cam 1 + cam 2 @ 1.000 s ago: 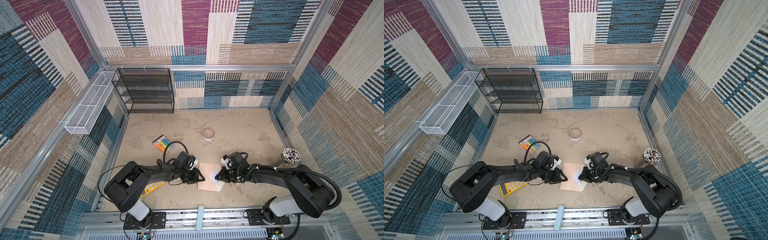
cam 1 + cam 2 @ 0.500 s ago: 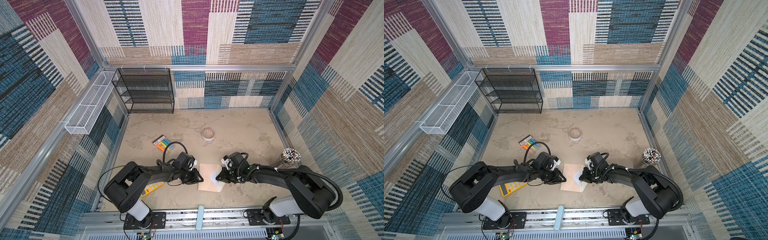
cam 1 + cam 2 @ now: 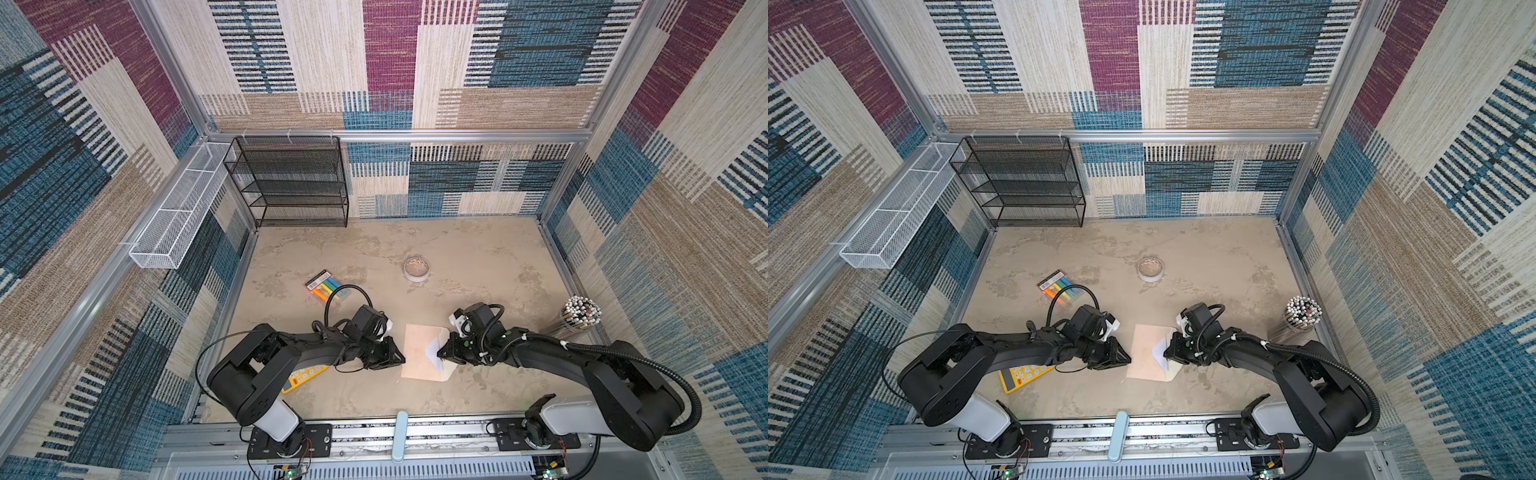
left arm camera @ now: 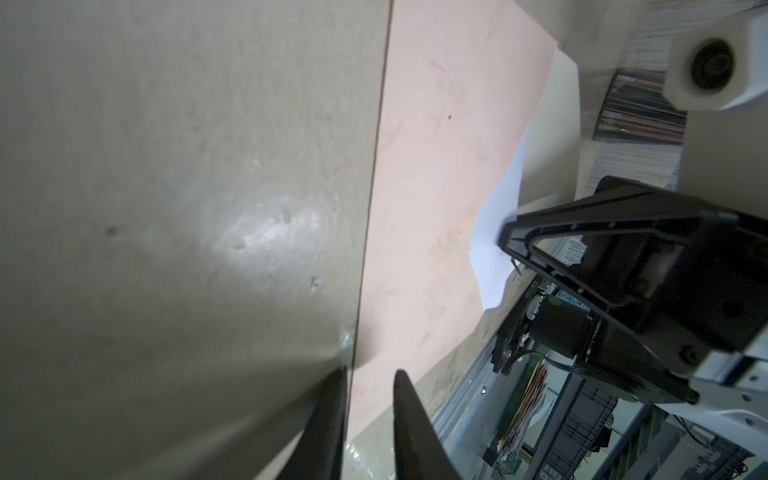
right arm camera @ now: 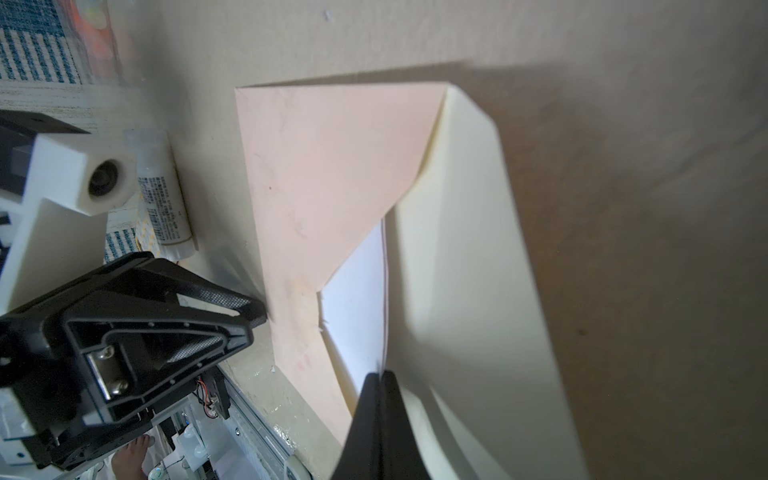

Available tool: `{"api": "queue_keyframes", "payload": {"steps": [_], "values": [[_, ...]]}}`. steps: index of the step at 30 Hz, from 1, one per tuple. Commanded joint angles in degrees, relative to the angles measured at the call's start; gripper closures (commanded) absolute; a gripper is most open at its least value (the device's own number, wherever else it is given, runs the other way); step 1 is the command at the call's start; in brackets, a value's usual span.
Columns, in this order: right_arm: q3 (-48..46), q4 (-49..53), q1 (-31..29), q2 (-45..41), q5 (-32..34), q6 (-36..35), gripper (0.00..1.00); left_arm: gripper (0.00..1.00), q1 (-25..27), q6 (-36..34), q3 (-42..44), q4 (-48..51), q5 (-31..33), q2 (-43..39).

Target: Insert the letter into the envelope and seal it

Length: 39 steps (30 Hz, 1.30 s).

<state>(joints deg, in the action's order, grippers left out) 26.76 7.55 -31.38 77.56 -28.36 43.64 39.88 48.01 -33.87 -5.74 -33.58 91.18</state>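
The peach envelope (image 3: pixel 417 353) (image 3: pixel 1144 353) lies flat on the table between my two grippers. The white letter (image 5: pixel 357 299) (image 4: pixel 494 249) sits inside it and shows only through the V-shaped mouth. The cream flap (image 5: pixel 457 249) (image 4: pixel 565 104) stands raised along the envelope's right side. My right gripper (image 5: pixel 380 374) (image 3: pixel 440 353) is shut on the letter's right edge, at the envelope's mouth. My left gripper (image 4: pixel 370 370) (image 3: pixel 399 359) lies low at the envelope's left edge. Its fingers stand a little apart, one over the table and one over the peach paper, holding nothing.
A yellow calculator (image 3: pixel 305 374) lies under the left arm. A highlighter pack (image 3: pixel 328 289) and a round tape roll (image 3: pixel 417 268) lie further back. A cup of pencils (image 3: pixel 579 316) stands at the right wall. A black mesh shelf (image 3: pixel 291 183) and a white wire basket (image 3: pixel 178 212) are at the back left.
Both arms stay almost in place. The left gripper's jaws have narrowed, and the right gripper has closed on the letter's edge.
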Motion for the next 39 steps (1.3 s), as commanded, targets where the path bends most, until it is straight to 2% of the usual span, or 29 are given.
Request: {"api": "queue_keyframes", "payload": {"steps": [1,8,16,22,29,39], "values": [[0.0,-0.2,0.3,0.0,0.2,-0.5,1.00,0.73,0.0,0.8,0.0,0.2,2.1,0.8],[3.6,-1.1,0.5,5.0,-0.7,-3.8,1.00,0.72,-0.4,-0.4,-1.4,3.5,3.9,-2.3],[10.2,0.2,0.4,10.3,-1.2,-8.5,1.00,0.68,-5.3,-4.4,-5.4,9.6,6.3,-6.8],[13.6,1.3,0.5,13.1,-1.7,-10.4,1.00,0.69,-8.4,-6.1,-10.9,8.1,4.4,-2.0],[13.8,1.1,0.5,13.8,-1.6,-10.7,1.00,0.72,-9.4,-6.7,-18.2,5.3,2.1,7.1],[13.6,1.4,0.5,13.9,-1.2,-10.7,1.00,0.75,-9.7,-6.7,-19.7,4.5,0.9,12.2]]}}
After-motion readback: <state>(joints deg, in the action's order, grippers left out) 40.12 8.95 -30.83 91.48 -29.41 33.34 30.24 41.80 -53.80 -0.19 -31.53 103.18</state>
